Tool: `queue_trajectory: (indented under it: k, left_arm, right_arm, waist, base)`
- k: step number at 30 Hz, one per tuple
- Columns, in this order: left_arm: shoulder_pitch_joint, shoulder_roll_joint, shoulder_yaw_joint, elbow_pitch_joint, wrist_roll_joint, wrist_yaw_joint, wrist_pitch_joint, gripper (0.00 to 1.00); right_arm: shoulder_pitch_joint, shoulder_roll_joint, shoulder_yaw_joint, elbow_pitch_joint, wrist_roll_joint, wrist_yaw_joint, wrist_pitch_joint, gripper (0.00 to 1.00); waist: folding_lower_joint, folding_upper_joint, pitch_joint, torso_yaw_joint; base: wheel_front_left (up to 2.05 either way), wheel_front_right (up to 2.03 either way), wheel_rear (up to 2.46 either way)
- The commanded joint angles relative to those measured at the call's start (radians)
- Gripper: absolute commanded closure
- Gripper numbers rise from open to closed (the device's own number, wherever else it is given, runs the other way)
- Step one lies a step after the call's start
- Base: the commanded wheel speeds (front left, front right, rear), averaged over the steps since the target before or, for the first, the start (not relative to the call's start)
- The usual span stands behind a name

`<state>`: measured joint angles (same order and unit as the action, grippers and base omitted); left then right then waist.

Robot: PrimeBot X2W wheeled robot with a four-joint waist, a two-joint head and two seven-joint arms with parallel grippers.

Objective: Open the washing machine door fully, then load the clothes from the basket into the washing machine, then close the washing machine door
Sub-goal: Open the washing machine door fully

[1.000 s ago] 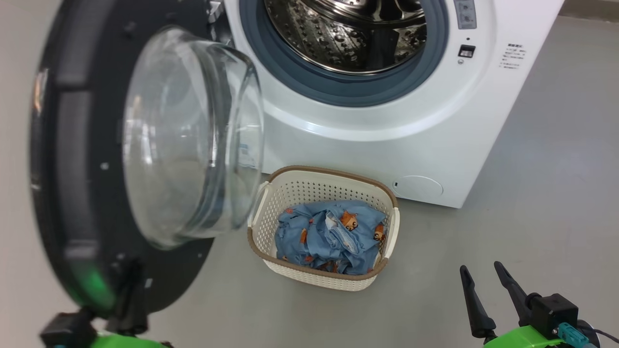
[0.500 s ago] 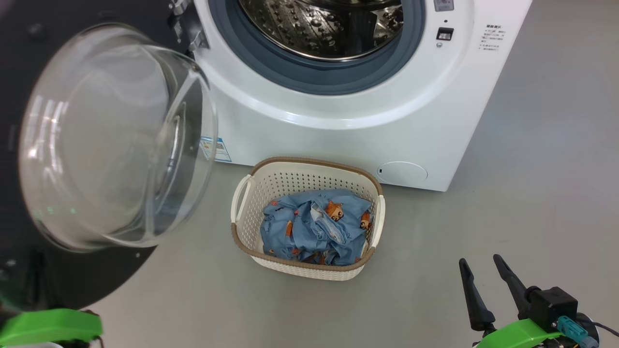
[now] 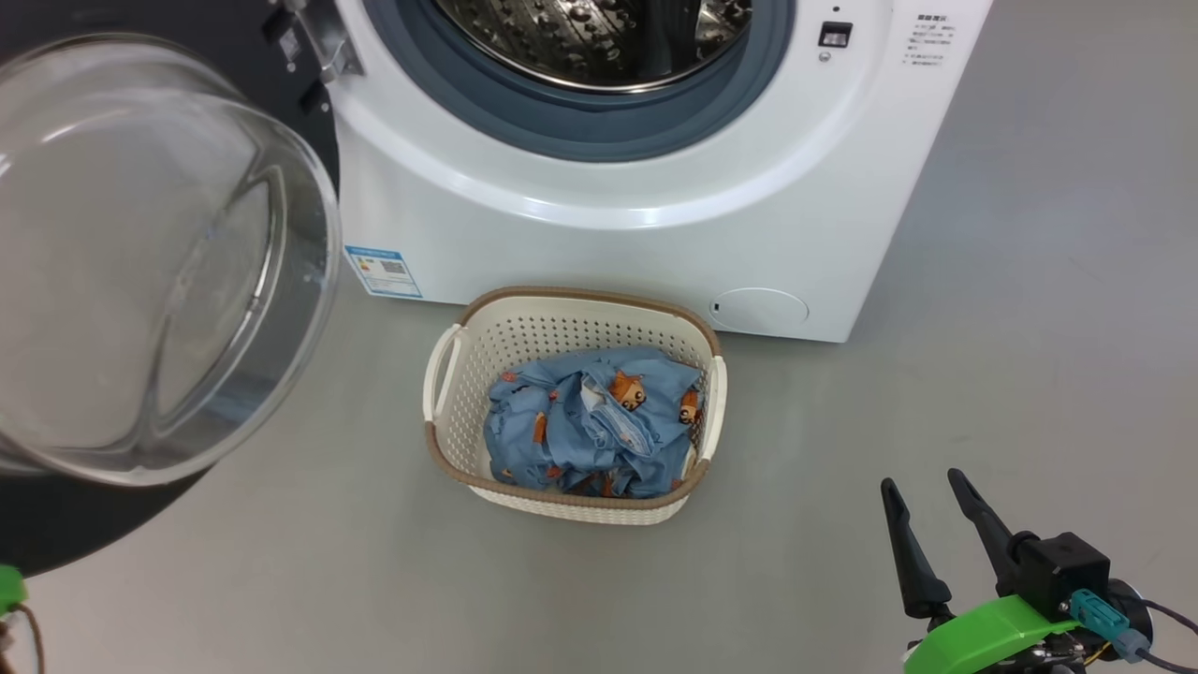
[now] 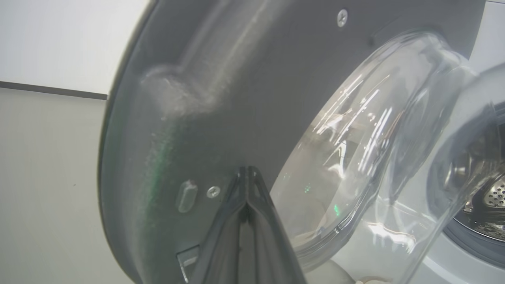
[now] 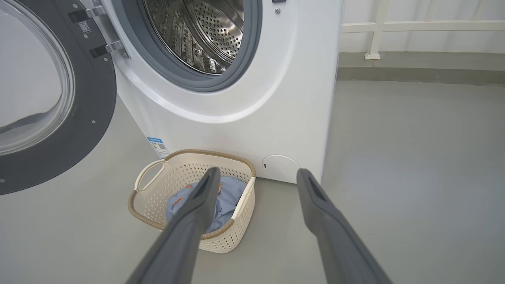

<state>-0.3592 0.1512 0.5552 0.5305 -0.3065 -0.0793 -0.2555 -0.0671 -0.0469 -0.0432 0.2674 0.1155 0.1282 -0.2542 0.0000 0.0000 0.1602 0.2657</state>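
Note:
The washing machine (image 3: 655,234) stands open, its steel drum (image 5: 197,35) bare. Its door (image 3: 56,524) is swung out to the left, the glass bowl (image 3: 140,262) bulging toward me. In front on the floor sits the basket (image 3: 440,449), and the light-blue printed clothes (image 3: 580,421) lie bundled inside it. In the left wrist view my left gripper (image 4: 247,171) is shut, tips together at the dark inner face of the door (image 4: 197,98), holding nothing. My right gripper (image 3: 920,482) is open and empty, low to the right of the basket (image 5: 150,205); its wrist view looks over the clothes (image 5: 230,189).
A blue label sticker (image 3: 382,270) and a round cover (image 3: 758,309) sit low on the machine's front. Bare grey floor spreads right of the machine and around the basket. A white railing (image 5: 375,31) runs along the far wall.
The door has swung wider to the left, uncovering the blue sticker. The head camera has shifted, and the left arm's green wrist has slid to the picture's lower-left corner. My right gripper stays open.

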Motion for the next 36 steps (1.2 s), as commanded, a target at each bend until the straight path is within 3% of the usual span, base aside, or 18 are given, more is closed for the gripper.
queue_trajectory:
  k: [1, 7, 15, 26, 36]
  left_arm:
    - [-0.039, 0.063, 0.032, -0.012, 0.014, -0.004, -0.006, 1.00]
    - [-0.083, 0.097, 0.060, 0.045, 0.049, -0.018, -0.006, 1.00]
    - [-0.093, 0.095, 0.103, 0.052, 0.085, -0.026, -0.006, 1.00]
    - [-0.027, -0.017, 0.101, -0.097, 0.126, -0.042, -0.006, 1.00]
    - [0.054, -0.081, 0.018, -0.222, 0.130, -0.050, -0.006, 1.00]
  right_arm:
    - [-0.027, -0.003, 0.030, -0.019, -0.009, 0.003, -0.008, 0.00]
    - [-0.030, -0.003, 0.034, -0.015, -0.012, 0.003, -0.008, 0.00]
    - [-0.032, -0.003, 0.030, -0.015, -0.006, 0.003, -0.008, 0.00]
    - [-0.019, -0.003, 0.021, -0.017, 0.011, 0.003, -0.008, 0.00]
    - [-0.007, -0.003, 0.016, -0.018, 0.021, 0.003, -0.008, 0.00]
  waist:
    - [0.0000, 0.0000, 0.005, -0.006]
    - [0.0000, 0.0000, 0.012, -0.025]
    - [0.0000, 0.0000, 0.008, -0.041]
    - [0.0000, 0.0000, -0.015, -0.035]
    - [0.0000, 0.0000, -0.037, -0.029]
  base:
    - [0.00, 0.00, 0.00]
    - [0.00, 0.00, 0.00]
    - [0.00, 0.00, 0.00]
    - [0.00, 0.00, 0.00]
    - [0.00, 0.00, 0.00]
